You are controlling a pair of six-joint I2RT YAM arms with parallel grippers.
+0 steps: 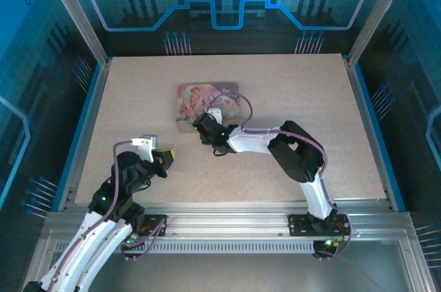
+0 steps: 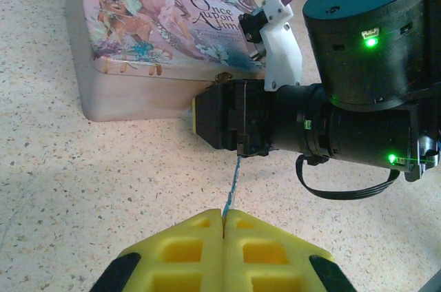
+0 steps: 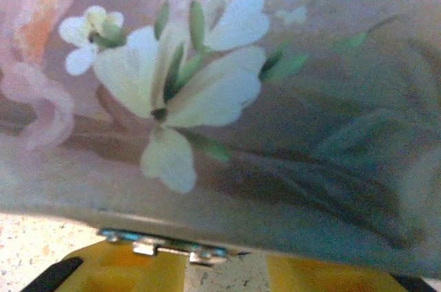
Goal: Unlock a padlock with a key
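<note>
The right fingers [image 2: 204, 114] and wrist [image 2: 358, 127] bar the tin's [image 2: 151, 30] front (seemingly touching it); table [image 1: 138, 92] lies free to its left.

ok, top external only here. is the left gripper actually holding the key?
Observer: Yes. Left wrist view: left gripper shut on the key, thin blade sticking out ahead.
Operator: pointing at what?
Observer: The right gripper, which sits at the pink tin's front wall.
Operator: padlock?
Observer: Right wrist view: a small metal piece at the tin's lower edge, between yellow fingers. Possibly the padlock; too blurred to say, or whether it's gripped.
</note>
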